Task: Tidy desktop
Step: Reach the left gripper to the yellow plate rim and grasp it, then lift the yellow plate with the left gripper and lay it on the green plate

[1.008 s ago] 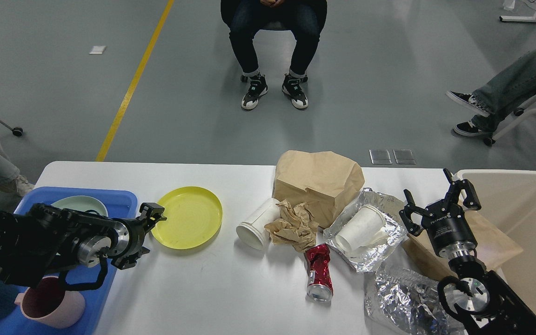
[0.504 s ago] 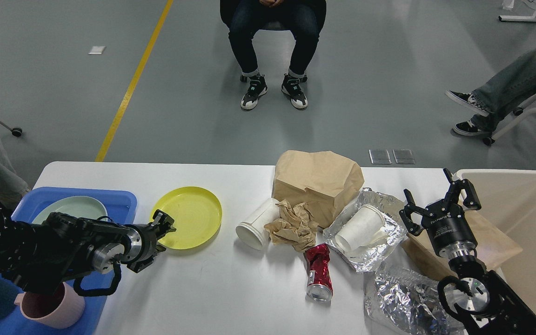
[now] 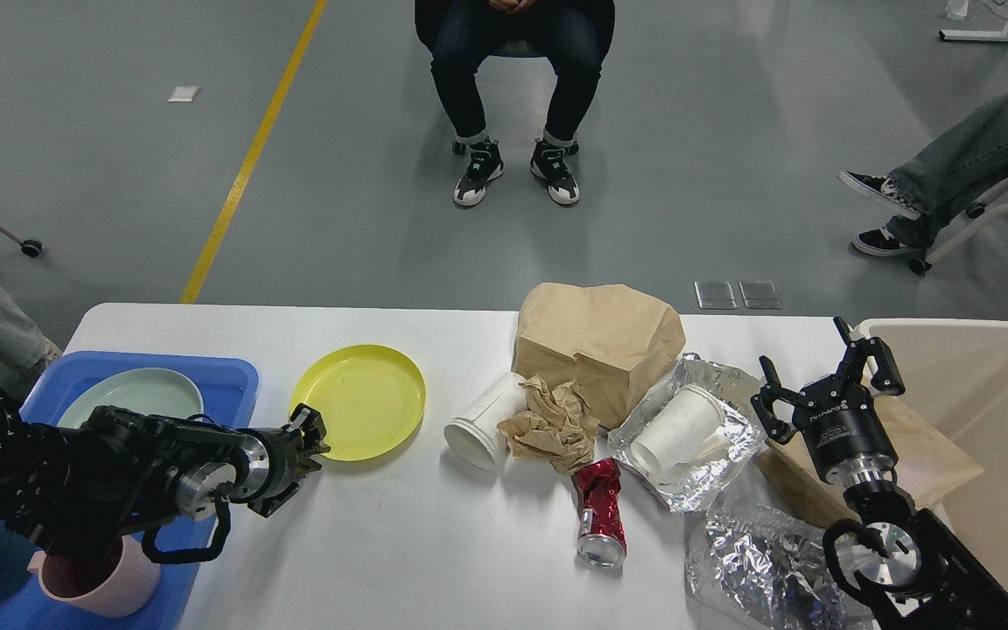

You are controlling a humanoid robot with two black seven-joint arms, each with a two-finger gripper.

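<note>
On the wide white rectangular desktop (image 3: 399, 542), which filled the lower half of the head view, a round yellow plastic plate (image 3: 364, 401) lay left of centre, its near-left rim at the left gripper (image 3: 310, 440); that gripper showed large, dark and from the side, but I could not tell how its fingers stood or whether they pinched the rim. Left of it sat a blue plastic tray (image 3: 233, 372) carrying a pale green plate (image 3: 132, 394) and a pink mug (image 3: 110, 584). Toward the middle stood a crumpled brown paper bag (image 3: 596, 337), with a white paper cup (image 3: 478, 422) on its side and a wad of brown paper (image 3: 549, 422) in front, and a crushed red can (image 3: 600, 512) nearer. Another white cup (image 3: 677, 429) lay on a sheet of silver foil (image 3: 714, 477). The right gripper (image 3: 819, 372) hovered by the foil with its fingers spread wide and nothing between them, beside a beige plastic bin (image 3: 985, 337).
</note>
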